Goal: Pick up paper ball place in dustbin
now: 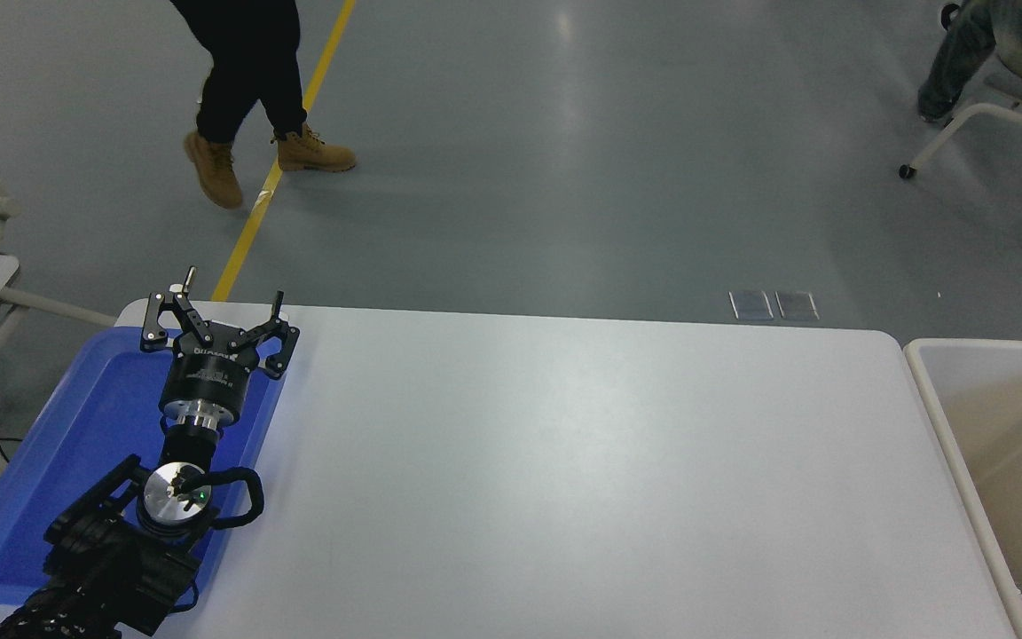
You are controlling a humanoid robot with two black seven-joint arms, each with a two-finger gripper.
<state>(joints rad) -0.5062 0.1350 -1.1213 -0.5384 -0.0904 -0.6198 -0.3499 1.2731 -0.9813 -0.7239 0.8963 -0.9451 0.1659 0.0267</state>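
Standing beside table (564, 461), cream dustbin (946, 417), contents unseen, blue tray (23, 532)

smooth plastic dustbin (923, 382) (matt cream), glossy white table (564, 479).

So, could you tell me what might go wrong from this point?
Neither the right arm nor any paper ball is in view, so whether it reached the dustbin cannot be checked. A person is walking past the table's far side. The left gripper sits open over the blue tray.
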